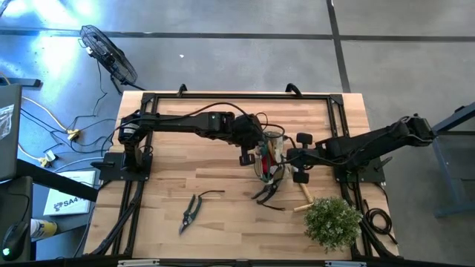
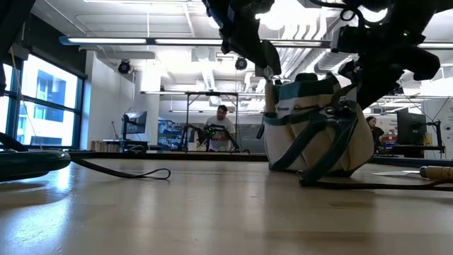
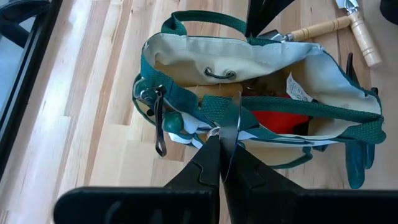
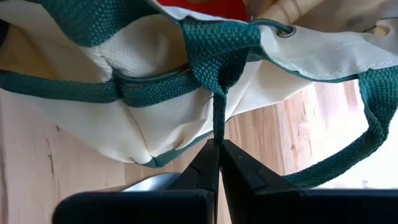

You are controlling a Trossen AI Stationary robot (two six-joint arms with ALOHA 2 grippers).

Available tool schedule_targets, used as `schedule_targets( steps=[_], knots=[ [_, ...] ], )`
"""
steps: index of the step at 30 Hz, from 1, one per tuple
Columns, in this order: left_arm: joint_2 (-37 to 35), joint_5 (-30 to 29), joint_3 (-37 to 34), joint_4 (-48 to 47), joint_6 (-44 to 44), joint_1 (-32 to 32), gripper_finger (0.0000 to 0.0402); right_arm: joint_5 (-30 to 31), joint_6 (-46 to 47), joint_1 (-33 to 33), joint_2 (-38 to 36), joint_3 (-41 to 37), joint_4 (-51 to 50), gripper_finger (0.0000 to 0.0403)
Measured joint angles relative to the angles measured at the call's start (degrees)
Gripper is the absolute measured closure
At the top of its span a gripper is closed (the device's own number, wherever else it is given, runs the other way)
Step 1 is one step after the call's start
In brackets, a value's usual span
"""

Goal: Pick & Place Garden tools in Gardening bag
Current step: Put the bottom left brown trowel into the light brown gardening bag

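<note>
The gardening bag (image 1: 271, 156) stands on its base mid-table; it is pale fabric with dark green webbing (image 2: 318, 131). A red glove (image 3: 277, 118) lies inside it. My left gripper (image 3: 222, 165) comes from the table's left and is shut on a tool's thin metal blade. My right gripper (image 4: 219, 146) comes from the table's right and is shut on a bag strap. One pair of pruning shears (image 1: 191, 211) lies on the table near the front. A second pair (image 1: 269, 191) lies just in front of the bag. A wooden-handled trowel (image 1: 303, 194) lies beside the bag, and two wooden handles (image 3: 323, 26) show past it. My left gripper pinches a tool's thin metal blade above the bag between its two fingers, slanting down from the table's left. The blade stands edge-on between the fingers. The bag's base stays on the table. My right gripper pinches a green webbing strap (image 4: 218, 118) on the bag's outer wall between its two fingers, slanting down from the table's right. The webbing is squeezed edge-on into a thin fold above the fingertips. The bag sits on the table.
A bushy green plant (image 1: 332, 221) stands at the near right corner. A black frame (image 1: 237, 96) runs around the tabletop. The wood left of the bag holds only the one pair of shears. People (image 2: 221, 127) show in the room beyond the table.
</note>
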Motion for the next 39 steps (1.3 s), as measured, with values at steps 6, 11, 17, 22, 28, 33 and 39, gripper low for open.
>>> schedule_targets(
  steps=[6, 11, 17, 22, 28, 33, 39],
  knots=[
    [0.0, 0.3, 0.0, 0.8, 0.0, 0.0, 0.0401, -0.1, 0.0, 0.0, 0.0, 0.0, 0.0, 0.0400],
    [0.0, 0.3, 0.0, 0.8, 0.0, 0.0, 0.0402, -0.3, 0.0, 0.0, 0.0, 0.0, 0.0, 0.0400],
    [0.8, 0.3, 0.0, 1.0, 0.0, 0.0, 0.0401, -0.3, 0.0, 0.0, 0.0, 0.0, 0.0, 0.0400],
    [1.9, 0.2, 0.0, 1.1, 0.2, 0.0, 0.0401, -0.3, 0.0, 0.0, 0.0, 0.0, 0.0, 0.0400],
    [2.0, 0.4, -0.1, 0.9, 0.6, 0.0, 0.0394, -0.4, 0.0, 0.0, 0.0, 0.0, 0.0, 0.0400],
    [2.0, 0.4, -0.1, 0.7, 0.4, 0.0, 0.0379, -0.4, 0.0, 0.0, 0.0, 0.0, 0.0, 0.0400],
    [2.0, 0.4, -0.1, 0.7, 0.0, 0.0, 0.0332, -0.4, 0.0, 0.0, 0.0, 0.0, 0.0, 0.0400]
  ],
)
